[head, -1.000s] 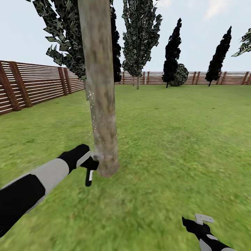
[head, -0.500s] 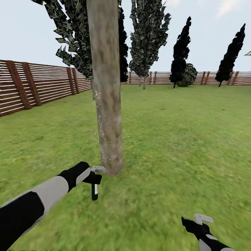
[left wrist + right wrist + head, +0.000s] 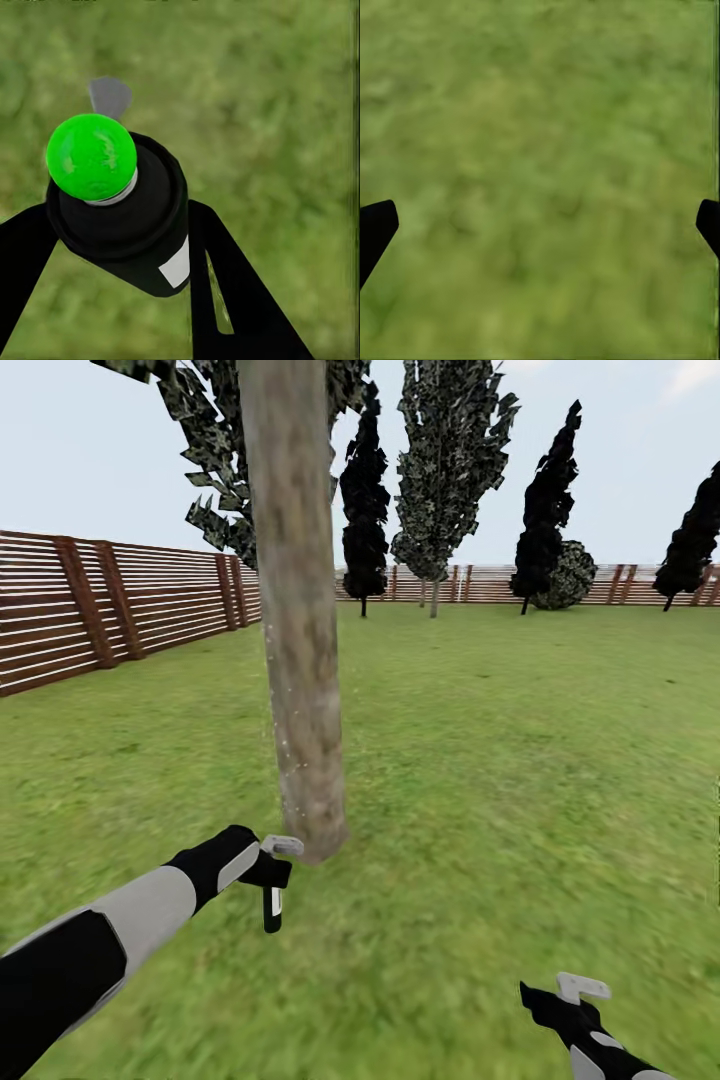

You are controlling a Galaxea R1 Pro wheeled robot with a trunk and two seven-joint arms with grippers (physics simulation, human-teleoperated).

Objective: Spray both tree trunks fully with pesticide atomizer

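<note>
Floor (image 3: 520,780): one wide stretch of short green grass under both arms, running out to the fence.
Fence (image 3: 120,610): one brown slatted run – along the left side and across the far end, well beyond both grippers.
Tree trunk (image 3: 300,660): one thick mottled grey-brown column, upright, its foot just ahead of the left gripper; fine pale specks dot the bark above the gripper.
Background trees: about six dark narrow ones (image 3: 450,460) far ahead of the grippers, most standing along the back fence.
Arms: two – the left reaches forward to the trunk's foot, the right stays low and off to the side.
Left gripper (image 3: 268,872): clamped on the pesticide atomizer, its black fingers (image 3: 225,300) pressed against the can's two sides.
Pesticide atomizer (image 3: 124,217): one small dark can with a green rounded top and a white label patch, held in the left gripper close to the trunk's foot, hanging over the grass.
Right gripper (image 3: 575,1000): fingers spread apart, nothing between them, over bare grass well apart from the trunk.
</note>
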